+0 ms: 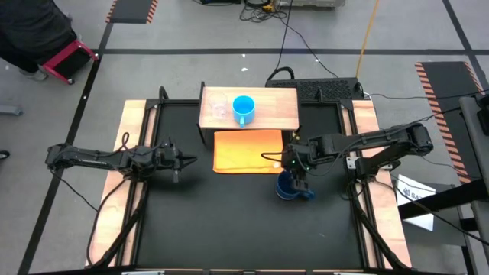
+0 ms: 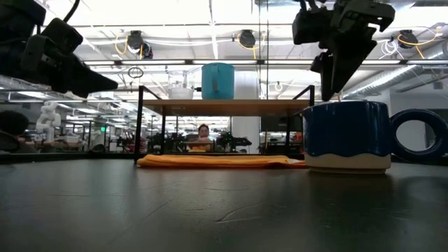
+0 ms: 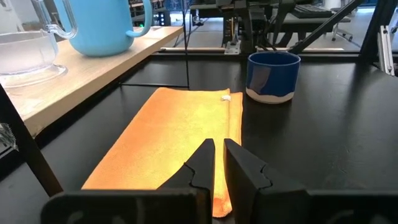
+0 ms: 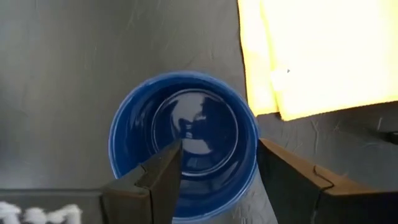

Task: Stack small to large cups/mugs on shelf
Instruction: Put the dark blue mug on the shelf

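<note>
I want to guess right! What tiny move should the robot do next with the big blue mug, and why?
Probably lower the right gripper and close on the dark-blue mug's rim. Its open fingers straddle the rim from above, and the mug is on the table, not on the shelf.

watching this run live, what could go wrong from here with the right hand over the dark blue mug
1. The right hand hangs open above the dark-blue mug, one finger over the inside and one over the wall; a rim grasp could slip or tip the mug.
2. The mug stands close to the orange cloth; dragging it could snag the cloth.
3. The shelf already holds the light-blue mug and clear glass cup; placing carelessly might knock them.
</note>
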